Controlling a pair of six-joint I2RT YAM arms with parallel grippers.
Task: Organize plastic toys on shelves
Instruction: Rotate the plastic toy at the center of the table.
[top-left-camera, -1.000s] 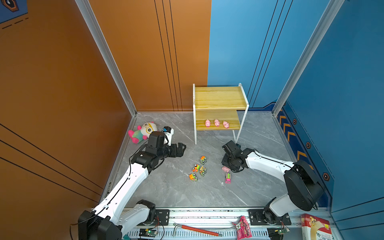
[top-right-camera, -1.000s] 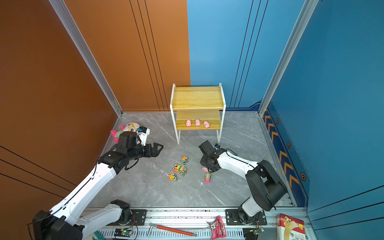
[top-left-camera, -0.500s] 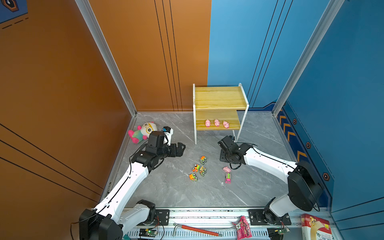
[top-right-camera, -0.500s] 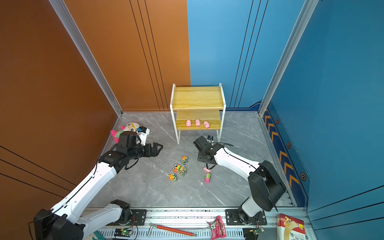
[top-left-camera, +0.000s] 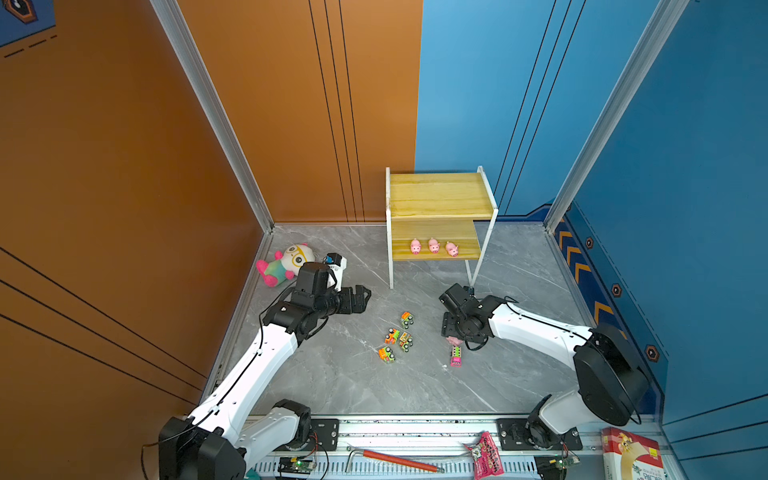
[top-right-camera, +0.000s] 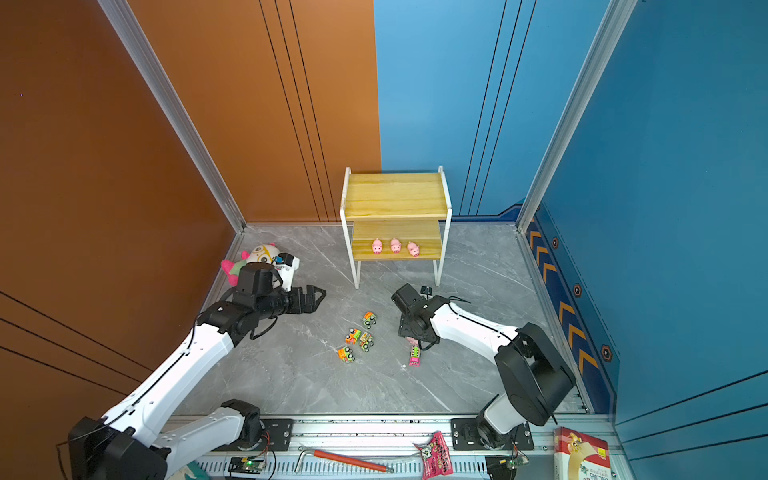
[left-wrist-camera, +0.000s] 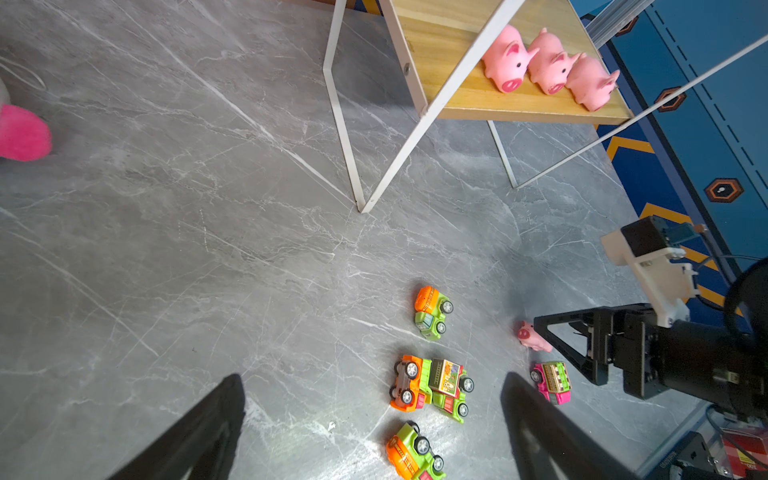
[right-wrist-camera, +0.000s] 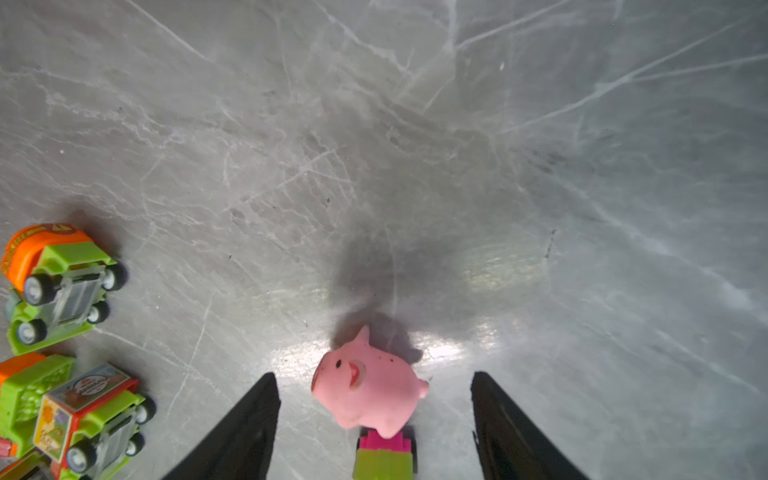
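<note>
Nearest the arm bases, a pink truck (top-left-camera: 456, 356) sits on the grey marble floor (top-left-camera: 332, 382), with four orange-and-green trucks (top-left-camera: 399, 338) clustered to its left in both top views. Just beyond the pink truck lies a pink pig (right-wrist-camera: 368, 395). The right gripper (right-wrist-camera: 372, 376) hangs over it, jaws spread either side without touching it. Farther left, the left gripper (left-wrist-camera: 372, 377) hovers wide apart above bare floor, a plush doll (top-left-camera: 291, 262) behind it. At the back, three pigs (top-left-camera: 434, 246) stand in a row on the rack's lower board (top-left-camera: 432, 230).

- Pigs (top-left-camera: 433, 246): pink.
- Shelves (top-left-camera: 440, 195): yellowish wood grain, white frame.
- Trucks (top-left-camera: 392, 336): orange and green; at their four o'clock, a pink truck (top-left-camera: 456, 357).
- Floor (top-left-camera: 332, 374): grey marble, white veins.
</note>
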